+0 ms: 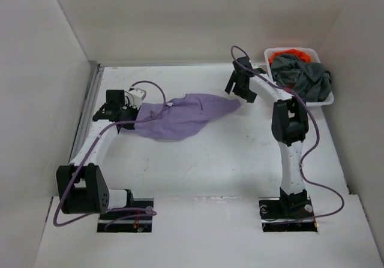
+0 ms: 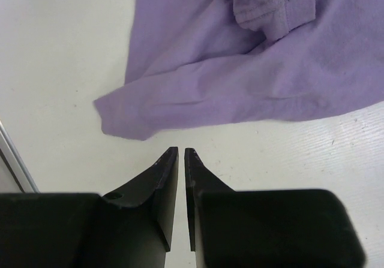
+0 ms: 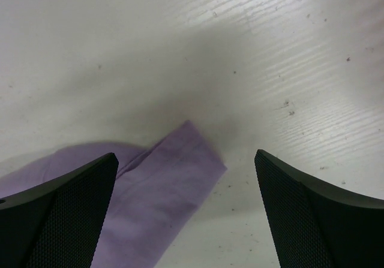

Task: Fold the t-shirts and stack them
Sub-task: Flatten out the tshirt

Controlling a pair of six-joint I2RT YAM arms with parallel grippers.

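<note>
Bolted at the 6 o'clock edge of the white table [image 1: 228, 160], both arm bases sit nearest, and each arm reaches toward 12 o'clock.

Beyond them, the purple shirt [image 1: 180, 115] lies bunched on the table left of centre, stretched from 9 o'clock to 3 o'clock and tapering toward its 3 o'clock end.

At the shirt's 9 o'clock end is the left claw [image 1: 117, 109]. In its wrist view the two fingers stand together with only a thin slit between them and no cloth in it. A flat corner of the purple shirt [image 2: 240, 70] lies just past the fingertips, toward 12 o'clock, with a ribbed hem folded over further up.

At the shirt's 3 o'clock end is the right claw [image 1: 242, 88]. In its wrist view the fingers [image 3: 72, 208] stand wide apart, holding nothing, and a narrow strip of the purple shirt [image 3: 162, 190] lies on the table between them.

Farthest off, at 1 o'clock, a white basket [image 1: 291, 47] holds the grey shirt [image 1: 306, 79], heaped and spilling over the rim, with the orange shirt [image 1: 288, 56] showing behind it.
</note>
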